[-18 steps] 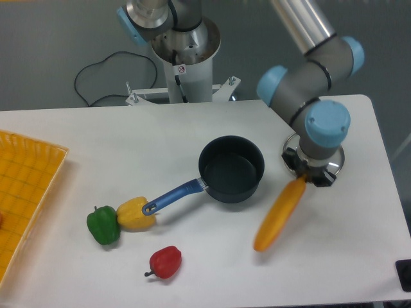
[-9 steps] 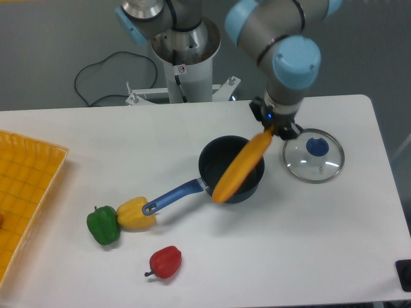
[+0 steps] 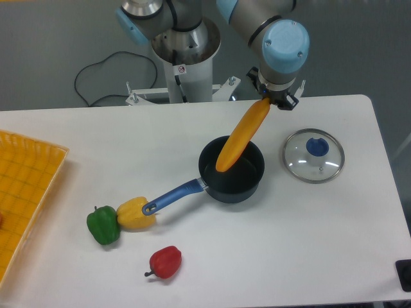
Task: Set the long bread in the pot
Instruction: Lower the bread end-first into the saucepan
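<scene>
You have the smooth orange-yellow elongated loaf (image 3: 241, 137) pinched by its upper end in the two-finger gripper (image 3: 272, 101), whose jaws are clamped on it just right of centre in the upper part of the frame. The loaf hangs tilted, running down and to the left, and its lower end sits over the mouth of the small round dark blue-black saucepan (image 3: 232, 169) at the centre; whether it touches the pan floor you cannot tell from this view.

It looks like stiff, light plastic with a slick skin, so held by one end it could swivel or slip. A hold nearer the middle would steady it. Being longer than the saucepan is wide, it will probably lean on the rim.

The round glass lid with a blue knob (image 3: 313, 154) lies to the right, apart from the saucepan.
</scene>
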Available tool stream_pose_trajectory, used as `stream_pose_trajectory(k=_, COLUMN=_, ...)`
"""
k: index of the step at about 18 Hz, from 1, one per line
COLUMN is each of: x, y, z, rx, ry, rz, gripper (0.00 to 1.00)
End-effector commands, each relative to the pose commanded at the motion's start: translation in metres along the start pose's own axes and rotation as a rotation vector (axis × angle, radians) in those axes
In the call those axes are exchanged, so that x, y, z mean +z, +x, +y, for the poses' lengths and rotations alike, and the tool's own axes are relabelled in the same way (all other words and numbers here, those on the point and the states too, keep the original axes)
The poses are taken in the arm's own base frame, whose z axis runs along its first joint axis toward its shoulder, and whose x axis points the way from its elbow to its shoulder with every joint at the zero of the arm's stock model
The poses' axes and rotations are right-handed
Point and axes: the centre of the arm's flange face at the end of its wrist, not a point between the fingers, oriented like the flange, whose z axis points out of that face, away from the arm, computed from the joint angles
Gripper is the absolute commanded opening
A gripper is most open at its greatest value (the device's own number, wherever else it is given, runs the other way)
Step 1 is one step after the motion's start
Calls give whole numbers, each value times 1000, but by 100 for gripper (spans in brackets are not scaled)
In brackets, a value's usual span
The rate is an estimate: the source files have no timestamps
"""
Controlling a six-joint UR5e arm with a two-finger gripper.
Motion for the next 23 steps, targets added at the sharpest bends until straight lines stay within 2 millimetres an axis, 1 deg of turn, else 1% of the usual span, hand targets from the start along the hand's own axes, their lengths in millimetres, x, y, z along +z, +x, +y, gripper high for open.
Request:
stream_pose_trajectory(k=2, x=12, y=-8, z=-8, rx=4, ry=-6, rz=21, gripper=0)
stream_pose_trajectory(k=6, x=23, y=-22, z=-19, rx=-1, ry=-9, rz=10, gripper=0)
stream_pose_trajectory(k=7, x=27, y=-25, z=-23, rx=-8, ry=-10, rz=7, gripper=0)
stream_pose_trajectory(k=8, x=29, y=-27, z=-30, rx=-11, ry=-11, rz=0, gripper=2)
stream_pose_trajectory(k=10, x=34, y=-33, z=-41, rx=-4, ry=-17, rz=-2, gripper=16)
stream_pose_trajectory(k=12, x=36, y=-37, z=-49, rx=6, ry=-21, rz=0, gripper=24)
stream_pose_trajectory(k=13, x=36, y=-37, z=-51, rx=10, ry=-21, rz=-2, gripper=42)
stream_pose_trajectory(k=15, x=34, y=-35, z=-56, rx=15, ry=-20, rz=-8, gripper=52)
stream_pose_trajectory(k=16, x=34, y=-35, z=-58, rx=17, ry=-20, rz=-12, gripper=56)
stream_pose_trajectory(k=17, x=33, y=-34, z=-61, rx=23, ry=-20, rz=-18, gripper=67)
stream_pose_trajectory(k=18, x=32, y=-34, z=-62, rx=23, ry=-19, rz=-23, gripper=73)
stream_pose_trajectory(k=19, x=32, y=-33, z=-66, rx=28, ry=-20, rz=-26, gripper=89)
stream_pose_trajectory(k=20, x=33, y=-31, z=-72, rx=38, ry=-24, rz=-26, gripper=99)
stream_pose_trajectory(k=23, x=32, y=-30, z=-74, rx=33, ry=-23, rz=-28, gripper=100)
